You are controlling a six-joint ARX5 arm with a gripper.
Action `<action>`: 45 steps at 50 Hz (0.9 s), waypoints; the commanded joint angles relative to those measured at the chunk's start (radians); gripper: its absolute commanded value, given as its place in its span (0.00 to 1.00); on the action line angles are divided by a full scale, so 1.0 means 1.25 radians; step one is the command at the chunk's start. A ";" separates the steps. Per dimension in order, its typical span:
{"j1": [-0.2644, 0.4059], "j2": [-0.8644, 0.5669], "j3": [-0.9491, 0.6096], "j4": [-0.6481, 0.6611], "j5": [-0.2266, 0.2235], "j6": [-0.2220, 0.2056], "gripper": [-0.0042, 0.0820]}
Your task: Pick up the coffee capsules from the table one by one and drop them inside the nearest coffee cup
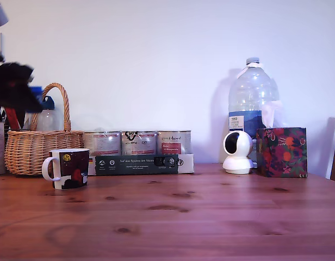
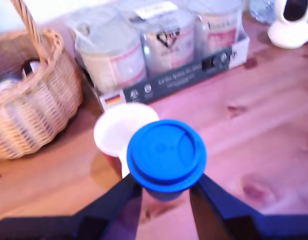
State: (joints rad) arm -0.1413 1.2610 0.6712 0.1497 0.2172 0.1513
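In the wrist view my gripper (image 2: 166,189) is shut on the blue coffee capsule (image 2: 166,155), whose round lid faces the camera between the two dark fingers (image 2: 125,192). Just beyond and below the capsule stands the coffee cup (image 2: 119,131), its white inside open and partly covered by the capsule. In the exterior view the cup (image 1: 68,168) stands on the wooden table at the left, handle to the view's left. My gripper (image 1: 12,87) is a dark blur high above it at the left edge, in front of the basket.
A wicker basket (image 1: 31,149) stands behind the cup. A boxed row of three silver tins (image 1: 139,144) sits to the exterior view's right of it. Further right are a white camera (image 1: 237,152), a water bottle (image 1: 253,98) and a patterned box (image 1: 281,152).
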 commanded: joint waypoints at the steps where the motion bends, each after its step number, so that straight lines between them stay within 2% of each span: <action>1: 0.004 0.048 0.024 -0.026 0.008 -0.010 0.24; 20: 0.018 0.230 0.240 -0.150 0.009 -0.013 0.24; 45: 0.038 0.428 0.553 -0.392 0.011 -0.013 0.24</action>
State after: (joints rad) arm -0.0959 1.7710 1.3277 -0.3218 0.2268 0.1371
